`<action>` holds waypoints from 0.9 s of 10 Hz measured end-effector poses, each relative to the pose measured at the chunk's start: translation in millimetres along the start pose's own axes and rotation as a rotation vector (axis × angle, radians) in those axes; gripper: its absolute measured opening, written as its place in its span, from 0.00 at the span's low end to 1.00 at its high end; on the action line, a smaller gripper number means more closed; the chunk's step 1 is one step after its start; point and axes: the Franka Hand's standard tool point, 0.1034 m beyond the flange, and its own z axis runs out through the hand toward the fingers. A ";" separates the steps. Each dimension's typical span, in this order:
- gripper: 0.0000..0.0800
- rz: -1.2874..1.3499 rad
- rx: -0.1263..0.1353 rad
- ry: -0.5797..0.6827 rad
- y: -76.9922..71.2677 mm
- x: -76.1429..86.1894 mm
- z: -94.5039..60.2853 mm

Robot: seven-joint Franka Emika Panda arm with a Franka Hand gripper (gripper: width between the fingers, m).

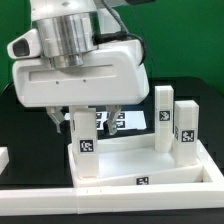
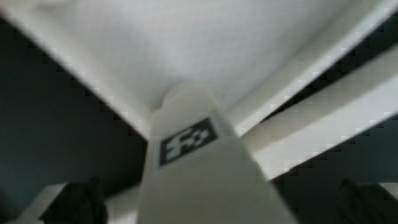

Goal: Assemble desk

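3 white square tagged legs (image 1: 84,142) stand upright in the white rimmed plastic tabletop (image 1: 150,172); the robot's two-finger gripper (image 1: 84,116) hangs spread apart above the nearest leg, partly hiding the marker board (image 1: 125,121) behind.

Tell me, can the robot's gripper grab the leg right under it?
Probably yes. The gripper is open, directly over the upright leg standing in the tabletop, and nothing sits between them. The other legs stand apart at the far side.

The white plastic tray-like rectangular tabletop (image 1: 150,168) carries three upright white square legs: one (image 1: 85,135) at its exterior-view left corner, two (image 1: 164,118) (image 1: 186,128) side by side near its right edge.
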 end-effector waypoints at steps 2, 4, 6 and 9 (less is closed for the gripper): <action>0.81 -0.120 -0.009 0.001 0.8 0.5 -1.2; 0.51 -0.109 -0.010 0.000 1.2 0.2 -0.6; 0.36 0.006 -0.011 0.000 2.3 0.4 -0.3; 0.36 0.345 -0.015 -0.004 2.7 0.4 0.1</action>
